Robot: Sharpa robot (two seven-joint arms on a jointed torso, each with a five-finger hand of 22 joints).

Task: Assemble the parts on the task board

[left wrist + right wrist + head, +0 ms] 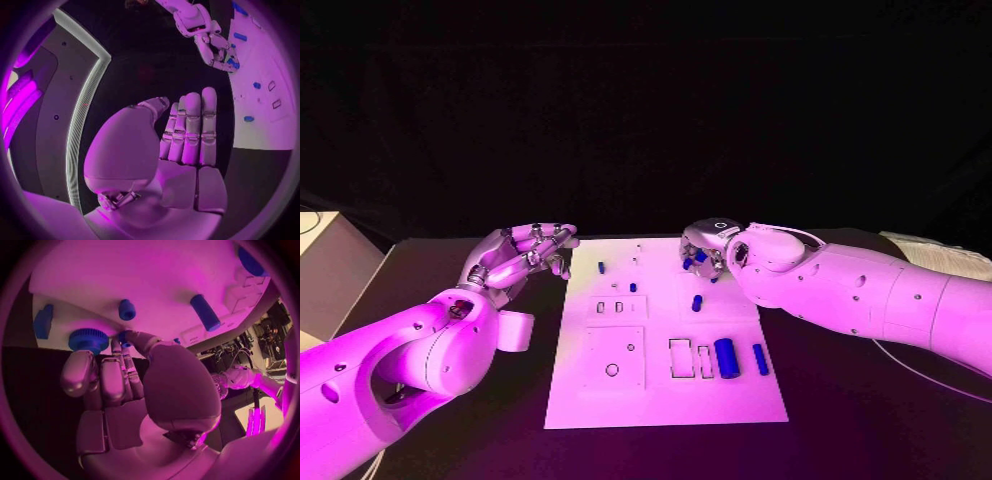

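Here the right hand pinches a small blue part above the task board.

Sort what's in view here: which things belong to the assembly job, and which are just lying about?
Belongs to the job:
- task board
- blue parts on it, such as the large cylinder, the slim bar and the knurled round part
- right hand, over the board's far end
- left hand, beside the board

Lying about:
- white box at the table's left
- papers at the far right
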